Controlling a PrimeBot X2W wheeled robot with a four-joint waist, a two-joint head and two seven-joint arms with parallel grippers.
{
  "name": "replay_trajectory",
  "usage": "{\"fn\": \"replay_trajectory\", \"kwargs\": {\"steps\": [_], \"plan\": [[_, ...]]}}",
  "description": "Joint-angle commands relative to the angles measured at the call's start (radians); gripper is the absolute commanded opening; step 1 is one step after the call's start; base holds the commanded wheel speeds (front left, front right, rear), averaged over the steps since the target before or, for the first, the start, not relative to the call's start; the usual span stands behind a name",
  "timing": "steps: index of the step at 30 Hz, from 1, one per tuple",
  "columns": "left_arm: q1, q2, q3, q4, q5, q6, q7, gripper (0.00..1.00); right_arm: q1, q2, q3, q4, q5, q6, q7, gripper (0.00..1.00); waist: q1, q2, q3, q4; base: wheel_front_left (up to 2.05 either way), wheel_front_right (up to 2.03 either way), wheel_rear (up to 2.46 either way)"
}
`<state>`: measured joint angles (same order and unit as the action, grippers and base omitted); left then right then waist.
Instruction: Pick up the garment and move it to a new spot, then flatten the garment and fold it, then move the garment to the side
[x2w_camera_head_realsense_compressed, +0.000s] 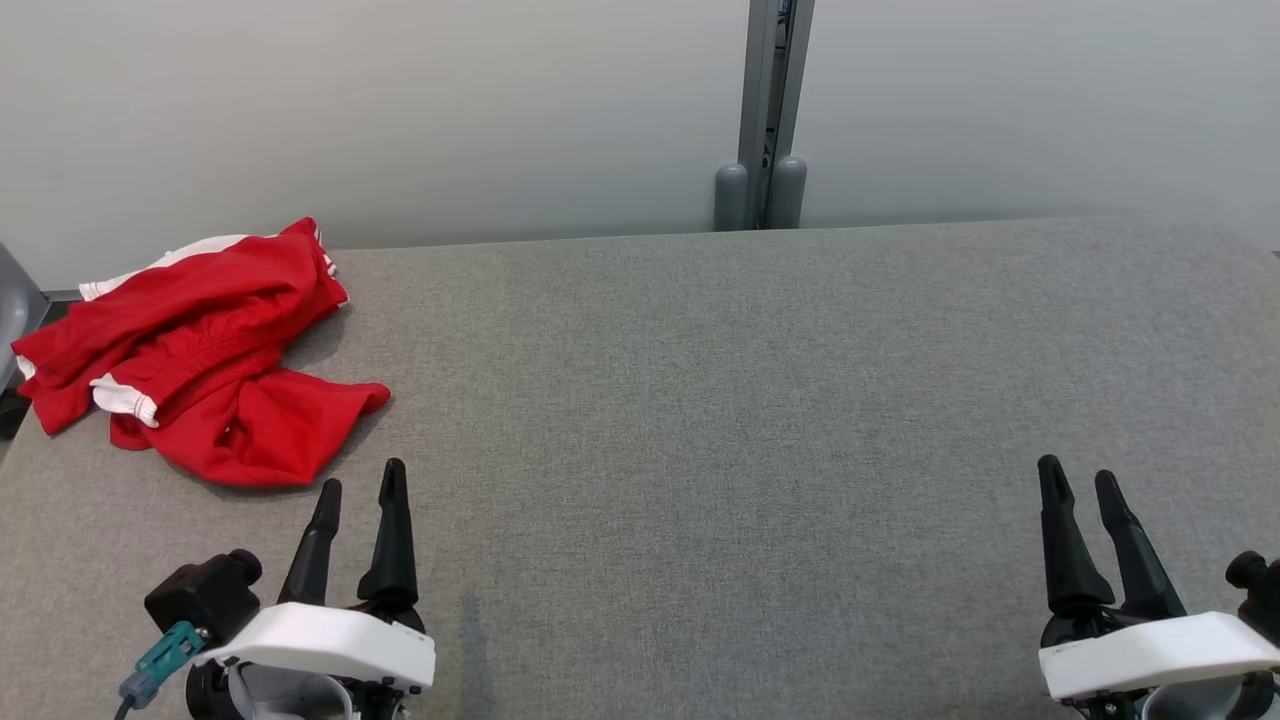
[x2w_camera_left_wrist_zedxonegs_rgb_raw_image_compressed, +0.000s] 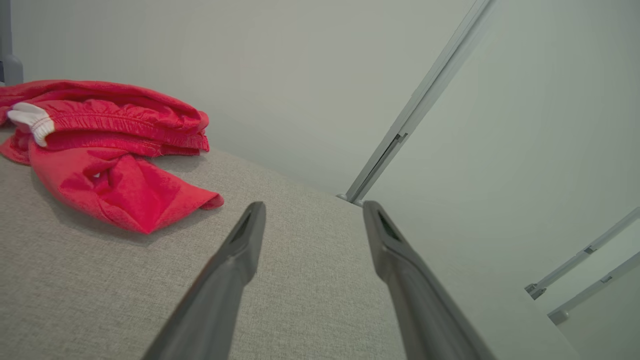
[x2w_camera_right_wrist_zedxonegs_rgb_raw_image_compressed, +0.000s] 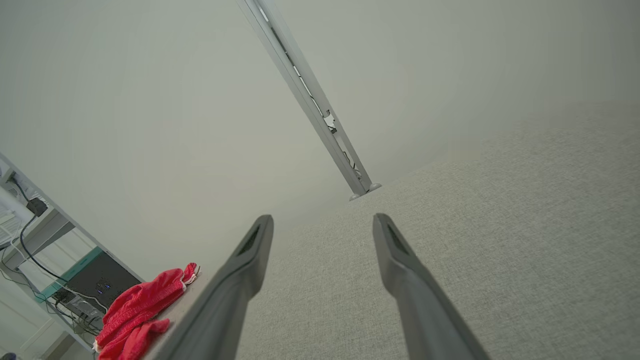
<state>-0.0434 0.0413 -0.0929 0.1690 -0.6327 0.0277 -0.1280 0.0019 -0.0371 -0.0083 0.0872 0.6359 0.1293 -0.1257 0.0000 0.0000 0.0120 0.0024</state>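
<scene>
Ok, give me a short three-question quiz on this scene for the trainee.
1. True or false: the red garment lies flattened in the middle of the table.
2. Fill in: the left gripper and the right gripper both stand ____ and hold nothing.
3. Which is nearer the garment? A) left gripper B) right gripper C) both equally
Key: 1 false, it lies crumpled at the far left corner; 2 open; 3 A.

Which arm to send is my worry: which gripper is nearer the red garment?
The left gripper: it sits just short of the red garment, both on the left side; the right gripper is far off on the opposite side.
</scene>
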Motion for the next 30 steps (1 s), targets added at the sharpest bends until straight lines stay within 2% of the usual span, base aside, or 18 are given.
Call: {"fn": "replay_trajectory", "kwargs": {"steps": [1,17,30], "plan": [[0.000,0.006,-0.004,-0.005,0.036,0.006,-0.011,1.00,-0.001,-0.010,0.003,-0.015,-0.034,0.001,-0.014,1.00,0.0000,0.0000,0.000,0.000,0.00,0.00,0.00],[-0.003,0.008,-0.023,0.008,0.206,0.028,-0.051,1.00,0.008,-0.012,0.015,-0.033,-0.197,0.002,-0.056,1.00,0.0000,0.0000,0.003,0.002,0.00,0.00,0.00],[0.001,0.009,-0.034,0.020,0.296,0.043,-0.080,1.00,0.012,-0.014,0.029,-0.031,-0.320,0.002,-0.084,1.00,0.0000,0.0000,0.006,0.003,0.00,0.00,0.00]]}}
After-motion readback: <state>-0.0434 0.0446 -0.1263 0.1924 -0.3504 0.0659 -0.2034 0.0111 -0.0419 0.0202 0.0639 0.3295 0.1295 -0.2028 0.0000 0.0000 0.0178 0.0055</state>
